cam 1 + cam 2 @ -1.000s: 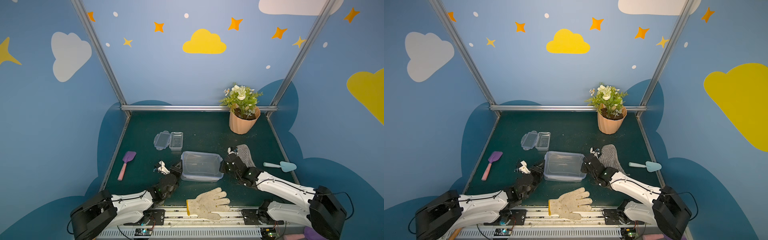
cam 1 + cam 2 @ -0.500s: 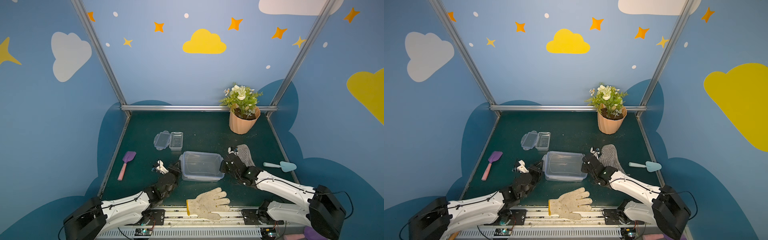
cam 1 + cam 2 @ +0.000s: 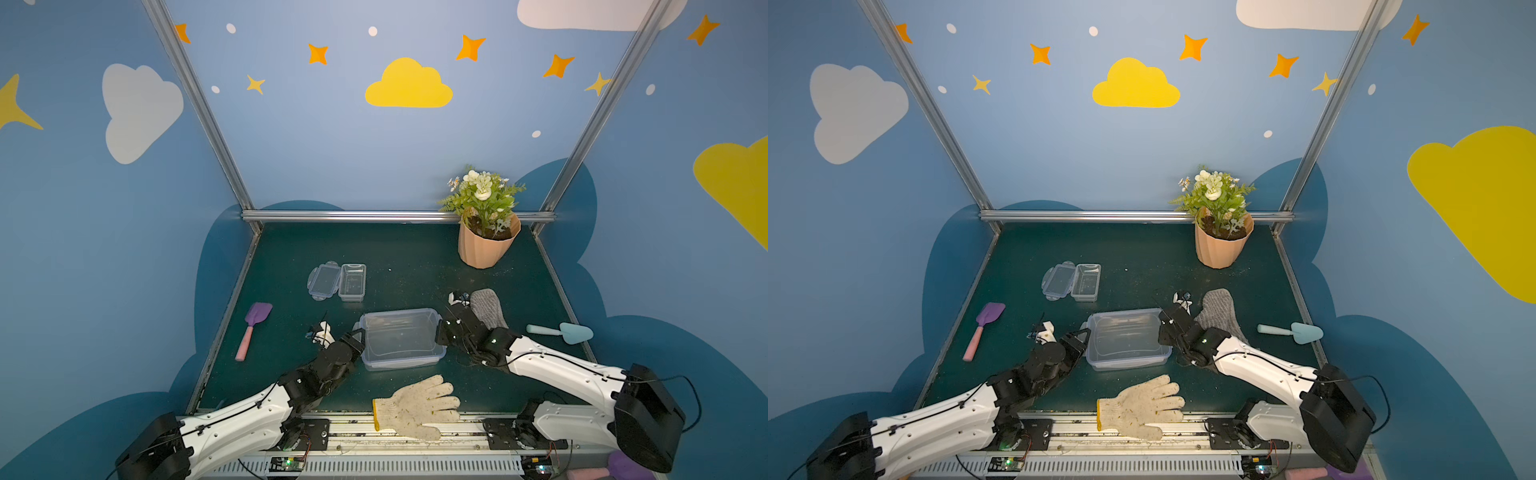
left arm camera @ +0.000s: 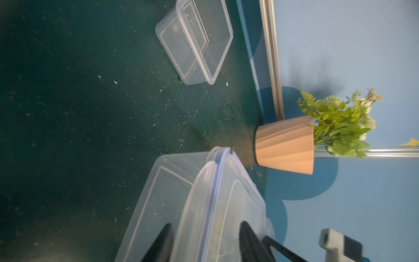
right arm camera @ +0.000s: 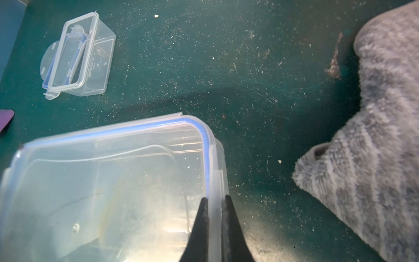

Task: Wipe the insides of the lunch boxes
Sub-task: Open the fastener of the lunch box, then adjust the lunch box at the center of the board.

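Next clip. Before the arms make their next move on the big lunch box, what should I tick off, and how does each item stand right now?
1. Right gripper hold: ok, shut on the large lunch box at the rim of its right end.
2. Left gripper grip: not ok, open, with fingers either side of the lid edge.
3. Large lunch box uncovered for wiping: not ok, the lid is on it, though its left end looks raised.
4. Small lunch box uncovered: ok, the small lid lies beside it.
5. Grey cloth free to pick up: ok, lying loose near the right gripper.
6. Inside of the large lunch box clean: cannot tell.
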Available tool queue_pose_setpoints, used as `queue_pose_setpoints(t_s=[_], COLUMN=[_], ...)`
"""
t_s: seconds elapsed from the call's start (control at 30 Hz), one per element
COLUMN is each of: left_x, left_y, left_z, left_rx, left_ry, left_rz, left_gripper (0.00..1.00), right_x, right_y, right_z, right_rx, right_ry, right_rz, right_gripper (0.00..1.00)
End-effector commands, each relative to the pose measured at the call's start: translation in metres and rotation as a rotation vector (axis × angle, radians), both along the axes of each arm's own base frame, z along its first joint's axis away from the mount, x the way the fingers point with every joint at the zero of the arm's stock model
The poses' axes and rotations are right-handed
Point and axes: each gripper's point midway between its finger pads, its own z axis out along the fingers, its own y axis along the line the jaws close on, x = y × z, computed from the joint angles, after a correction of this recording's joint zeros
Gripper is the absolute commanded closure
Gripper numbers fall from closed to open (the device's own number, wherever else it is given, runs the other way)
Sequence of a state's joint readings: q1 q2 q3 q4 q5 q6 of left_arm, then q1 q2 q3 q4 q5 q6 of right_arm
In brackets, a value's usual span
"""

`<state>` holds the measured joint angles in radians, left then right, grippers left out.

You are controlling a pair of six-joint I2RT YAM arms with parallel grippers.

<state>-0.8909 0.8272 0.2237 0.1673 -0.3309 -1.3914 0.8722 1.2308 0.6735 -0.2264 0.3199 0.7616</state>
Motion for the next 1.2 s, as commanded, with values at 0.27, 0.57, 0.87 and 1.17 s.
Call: queue_pose_setpoints(t_s=[0.27,0.57,0.87,1.17], left_x=[-0.014,-0.002,0.073,0.144], left_y=[0.022,0.031,-0.017,-0.053], left_z=[0.036,0.088,0.139,0.105], left_rx=[0.132,0.288,0.423,0.624], left_ry=[-0.018,-0.172,-0.165,0.072], left_rz=[-0.047,-0.085,-0.347,-0.747], left_gripper=[0.03,0.01,0.00,0.00], right_x=[0.039,0.104,0.158,0.088], right_y=[-0.009,0.028,0.031,0.015], right_z=[0.010,0.050,0.073,0.112], right_rx=[-0.061,-0.020,0.026,0.266], right_ry=[-0.020,-0.141,-0.133,-0.107], right_rz=[0.154,0.384,0.418,0.345], right_gripper=[1.00,0.84,0.32,0.21])
